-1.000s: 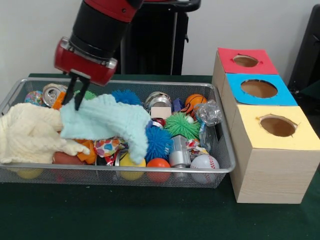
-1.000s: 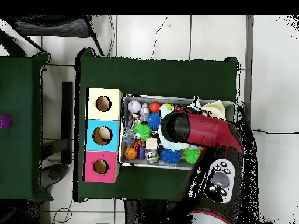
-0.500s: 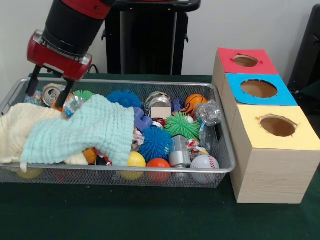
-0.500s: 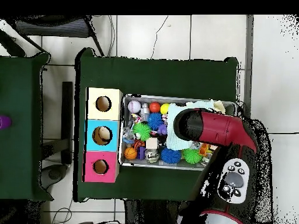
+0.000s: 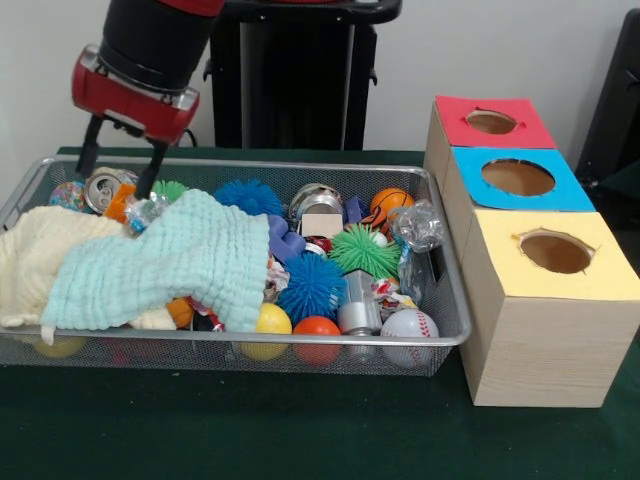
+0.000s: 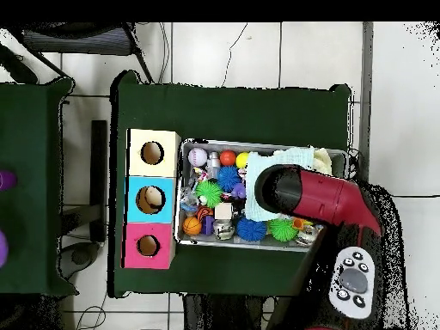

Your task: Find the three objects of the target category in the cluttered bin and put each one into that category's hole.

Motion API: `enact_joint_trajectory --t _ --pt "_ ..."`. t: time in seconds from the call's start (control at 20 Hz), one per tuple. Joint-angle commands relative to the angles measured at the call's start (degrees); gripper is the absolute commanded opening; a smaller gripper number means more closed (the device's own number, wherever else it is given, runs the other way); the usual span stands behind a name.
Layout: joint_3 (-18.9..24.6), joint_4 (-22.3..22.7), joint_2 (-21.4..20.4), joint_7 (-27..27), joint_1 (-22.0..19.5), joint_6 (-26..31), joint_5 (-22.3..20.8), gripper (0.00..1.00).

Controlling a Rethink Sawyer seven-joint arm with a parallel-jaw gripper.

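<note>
Overhead, claw (image 5: 120,160) open and empty, mint cloth (image 5: 165,265) draped over balls in wire bin (image 5: 440,300), cans behind.

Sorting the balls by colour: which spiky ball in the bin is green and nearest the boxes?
The green spiky ball mid-bin, beside the blue spiky ball; another green one lies far from the boxes.

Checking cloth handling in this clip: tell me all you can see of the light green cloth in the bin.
The light green cloth is a soft, ribbed, terry-like towel, crumpled and draped over the clutter in the wire bin. It overlaps a cream cloth, and its lower edge hangs over a yellow ball. The gripper hangs open just above its far corner, not holding it.
</note>
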Motion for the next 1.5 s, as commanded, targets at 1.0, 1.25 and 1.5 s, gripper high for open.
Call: enact_joint_trajectory --t 1.0,1.25,1.5 --pt "28.3 20.1 3.0 -0.2 -6.3 -11.8 7.2 1.00" --pt "28.7 19.8 1.8 -1.3 -5.9 -1.6 6.4 1.00" --pt "26.1 14.7 0.9 -3.8 -3.1 14.7 3.8 1.00"
